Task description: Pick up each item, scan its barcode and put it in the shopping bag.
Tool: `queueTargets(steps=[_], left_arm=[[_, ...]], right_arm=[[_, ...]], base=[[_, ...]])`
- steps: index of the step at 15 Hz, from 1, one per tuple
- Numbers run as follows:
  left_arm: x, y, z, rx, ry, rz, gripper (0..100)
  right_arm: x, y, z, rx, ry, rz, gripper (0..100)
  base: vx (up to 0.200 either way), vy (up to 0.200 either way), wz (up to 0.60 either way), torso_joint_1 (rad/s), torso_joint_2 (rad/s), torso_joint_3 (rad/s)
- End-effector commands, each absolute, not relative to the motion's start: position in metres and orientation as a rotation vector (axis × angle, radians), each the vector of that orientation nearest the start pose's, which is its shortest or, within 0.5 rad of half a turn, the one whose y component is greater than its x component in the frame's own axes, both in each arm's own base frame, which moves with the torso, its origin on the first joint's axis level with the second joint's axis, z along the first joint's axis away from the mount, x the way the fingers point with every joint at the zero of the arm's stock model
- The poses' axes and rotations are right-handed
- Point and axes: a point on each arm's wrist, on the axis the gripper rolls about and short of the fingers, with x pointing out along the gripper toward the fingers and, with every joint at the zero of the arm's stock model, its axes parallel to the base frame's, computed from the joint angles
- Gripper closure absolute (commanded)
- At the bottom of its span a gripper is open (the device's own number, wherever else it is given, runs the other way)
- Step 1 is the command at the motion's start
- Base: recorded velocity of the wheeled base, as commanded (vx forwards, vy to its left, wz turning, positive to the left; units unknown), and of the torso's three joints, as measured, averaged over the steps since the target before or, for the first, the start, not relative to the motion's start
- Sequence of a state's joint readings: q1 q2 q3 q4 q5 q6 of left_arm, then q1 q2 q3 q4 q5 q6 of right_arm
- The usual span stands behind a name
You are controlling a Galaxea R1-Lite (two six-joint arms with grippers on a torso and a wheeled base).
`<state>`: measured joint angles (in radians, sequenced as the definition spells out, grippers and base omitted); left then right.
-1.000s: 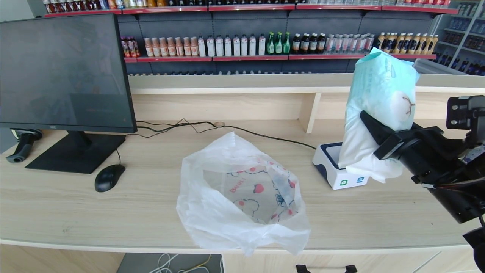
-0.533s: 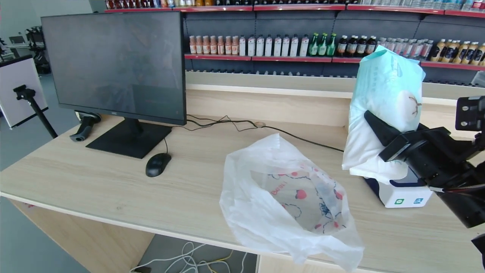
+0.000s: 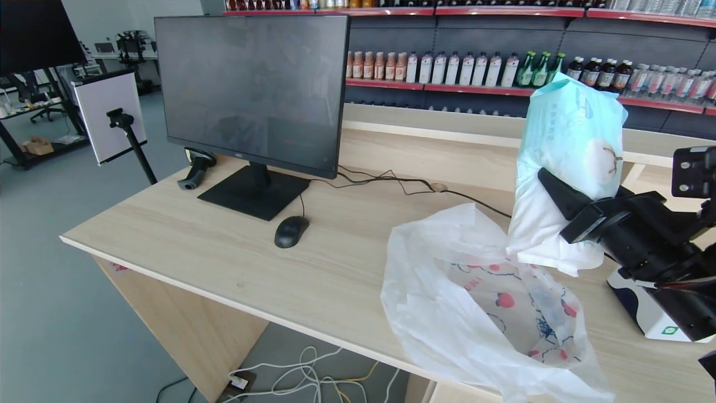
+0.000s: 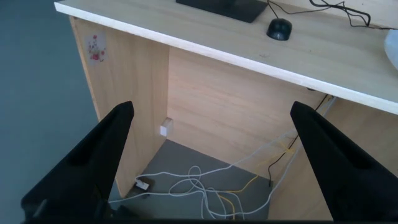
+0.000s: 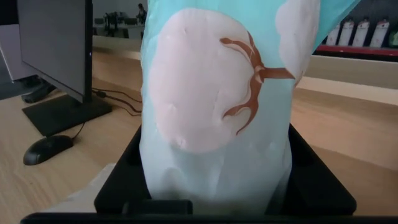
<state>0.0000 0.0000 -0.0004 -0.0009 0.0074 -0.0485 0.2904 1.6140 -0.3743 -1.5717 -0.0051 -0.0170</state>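
Nearest, the left gripper (image 4: pixel 208 165) hangs spread wide and empty below the counter's (image 3: pixel 224 246) front edge, over loose cables (image 4: pixel 211 186) on the floor. On the counter's front right lies the translucent white shopping bag (image 3: pixel 447 336), mouth open; inside, the bag's own print of red fruit, blue line drawings and short red lettering shows. Just above the bag's far rim the right gripper (image 3: pixel 562 196) clamps the pack (image 3: pixel 565 145) upright, teal above and white below, with a cotton-boll picture and faint lettering too small to make out. Beside it sits the white and dark blue scanner box (image 3: pixel 643 313) with a small green square label. Farther left are a black mouse (image 3: pixel 291 231), a dark monitor (image 3: pixel 251 89) and a handheld scanner (image 3: pixel 196 168). Labelled bottles (image 3: pixel 447 67) line the shelves behind.
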Motion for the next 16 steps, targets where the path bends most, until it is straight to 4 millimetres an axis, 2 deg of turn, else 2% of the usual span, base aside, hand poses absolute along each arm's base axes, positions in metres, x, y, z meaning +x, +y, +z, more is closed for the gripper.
queueTargets(steps=[1, 4, 8, 11, 16], left_arm=[[-0.023, 0.0, 0.076, -0.049, -0.002, 0.008, 0], [-0.023, 0.0, 0.076, -0.049, 0.0, 0.008, 0], [-0.023, 0.0, 0.076, -0.052, -0.002, 0.008, 0], [-0.023, 0.0, 0.076, -0.054, -0.002, 0.008, 0], [-0.023, 0.0, 0.076, -0.054, -0.002, 0.008, 0]], right_arm=[[0.228, 0.068, 0.187, 0.029, -0.307, 0.282, 100], [0.231, 0.07, 0.179, 0.024, -0.272, 0.286, 100], [0.229, 0.087, 0.159, 0.023, -0.187, 0.358, 100], [0.232, 0.089, 0.149, 0.017, -0.143, 0.364, 100], [0.224, 0.095, 0.132, 0.004, -0.067, 0.397, 100]], base=[[0.0, 0.0, 0.0, 0.0, 0.0, 0.0], [0.0, 0.0, 0.0, 0.0, 0.0, 0.0], [0.0, 0.0, 0.0, 0.0, 0.0, 0.0], [0.0, 0.0, 0.0, 0.0, 0.0, 0.0], [0.0, 0.0, 0.0, 0.0, 0.0, 0.0]])
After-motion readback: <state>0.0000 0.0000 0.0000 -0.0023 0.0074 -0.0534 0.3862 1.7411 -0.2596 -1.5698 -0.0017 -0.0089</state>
